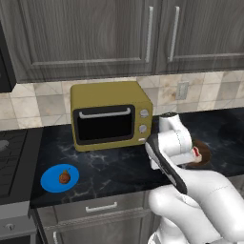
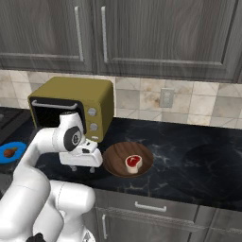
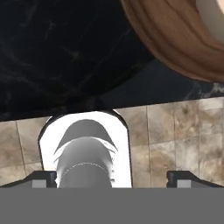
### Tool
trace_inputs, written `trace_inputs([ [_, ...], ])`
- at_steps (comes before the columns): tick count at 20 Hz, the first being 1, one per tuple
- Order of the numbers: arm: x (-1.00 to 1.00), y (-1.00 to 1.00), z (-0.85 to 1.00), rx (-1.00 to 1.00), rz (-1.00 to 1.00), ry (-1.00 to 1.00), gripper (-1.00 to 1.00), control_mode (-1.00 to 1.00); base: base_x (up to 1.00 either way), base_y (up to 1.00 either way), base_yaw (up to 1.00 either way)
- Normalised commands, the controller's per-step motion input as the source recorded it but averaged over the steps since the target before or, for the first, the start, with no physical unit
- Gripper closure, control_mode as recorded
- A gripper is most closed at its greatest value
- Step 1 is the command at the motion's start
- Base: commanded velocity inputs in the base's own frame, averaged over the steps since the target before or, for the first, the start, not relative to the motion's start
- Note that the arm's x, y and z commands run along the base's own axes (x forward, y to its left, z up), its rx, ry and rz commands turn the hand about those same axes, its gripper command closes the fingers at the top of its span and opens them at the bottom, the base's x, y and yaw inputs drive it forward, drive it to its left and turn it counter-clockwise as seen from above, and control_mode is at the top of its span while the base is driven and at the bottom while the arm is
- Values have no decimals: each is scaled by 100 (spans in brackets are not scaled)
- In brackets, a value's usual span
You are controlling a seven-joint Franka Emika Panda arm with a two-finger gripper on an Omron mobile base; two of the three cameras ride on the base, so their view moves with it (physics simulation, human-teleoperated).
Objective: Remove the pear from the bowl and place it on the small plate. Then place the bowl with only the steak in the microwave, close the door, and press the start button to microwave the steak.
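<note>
Right base view: round wood-grained bowl [image 2: 113,163], red white-rimmed steak [image 2: 133,162] inside.

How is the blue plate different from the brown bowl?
The small plate is flat and bright blue; the bowl is a brown wooden dish with a raised rim. The bowl looks wider than the small plate. The small plate carries the pear, while the bowl holds the steak. The small plate sits near the stove, the bowl further right along the counter. Both are round, and both rest on the dark counter.
</note>
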Motion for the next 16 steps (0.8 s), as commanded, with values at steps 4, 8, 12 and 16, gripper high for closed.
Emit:
trace_inputs([
  [4,18,-28,0,-11,-1,8,-100,-100,0,0,0],
  [8,45,-26,0,-10,0,1,-100,-100,0,0,0],
  [12,45,-15,0,-2,0,0,-100,-100,0,0,0],
  [16,42,-9,0,0,0,0,-100,-100,0,0,0],
])
